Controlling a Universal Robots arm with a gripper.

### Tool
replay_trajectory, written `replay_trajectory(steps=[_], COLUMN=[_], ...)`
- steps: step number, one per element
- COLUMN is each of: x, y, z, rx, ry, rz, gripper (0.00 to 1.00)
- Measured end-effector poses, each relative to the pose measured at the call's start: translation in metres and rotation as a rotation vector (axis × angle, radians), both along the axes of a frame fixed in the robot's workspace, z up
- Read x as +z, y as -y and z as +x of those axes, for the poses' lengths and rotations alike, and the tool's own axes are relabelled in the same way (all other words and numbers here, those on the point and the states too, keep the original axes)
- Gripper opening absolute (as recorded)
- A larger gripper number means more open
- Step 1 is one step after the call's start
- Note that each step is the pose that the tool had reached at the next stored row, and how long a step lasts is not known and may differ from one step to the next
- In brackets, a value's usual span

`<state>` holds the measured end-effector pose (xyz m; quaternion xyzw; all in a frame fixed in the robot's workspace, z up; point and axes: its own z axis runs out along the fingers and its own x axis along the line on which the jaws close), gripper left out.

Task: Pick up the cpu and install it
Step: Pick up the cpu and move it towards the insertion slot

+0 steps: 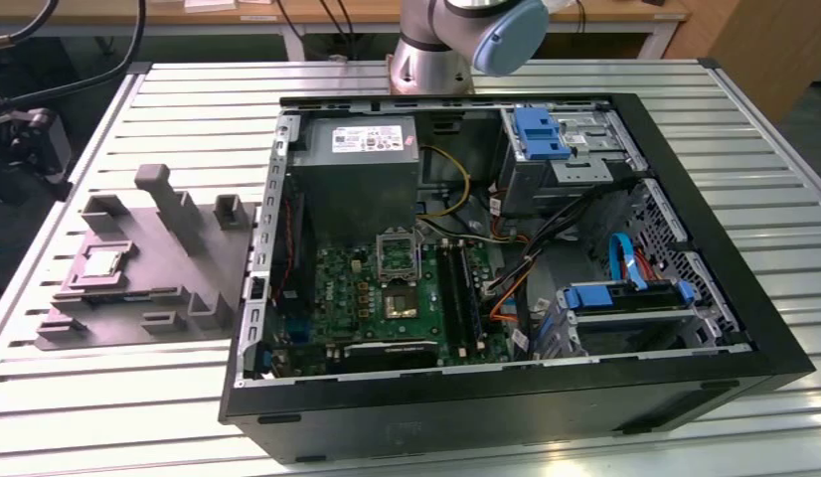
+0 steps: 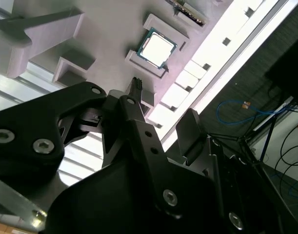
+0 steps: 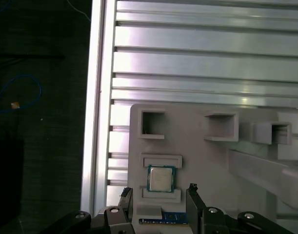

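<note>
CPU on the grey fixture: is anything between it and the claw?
Nothing visible does. In the first wrist view the cpu lies uncovered in its recess on the grey fixture, and the open claw sits short of it with bare space between them.

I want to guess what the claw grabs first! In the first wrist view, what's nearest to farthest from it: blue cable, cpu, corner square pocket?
From the open gripper:
1. The cpu, seated on the grey fixture, right by the fingertips.
2. The corner square pocket, past the cpu on that fixture.
3. The blue cable, off the table on the dark floor.
</note>
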<state>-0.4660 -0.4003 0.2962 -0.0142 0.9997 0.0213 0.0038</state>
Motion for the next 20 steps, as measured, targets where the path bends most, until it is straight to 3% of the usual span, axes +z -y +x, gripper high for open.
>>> replay_trajectory(steps=[8,20], x=[-0.0106,-0.0185], y=[0.0,0.0], z=[0.003,0.003], rx=[0.0,0.0], ry=[-0.0027,-0.0027], rz=[-0.0082,-0.0086], gripper=[0.55,0.55])
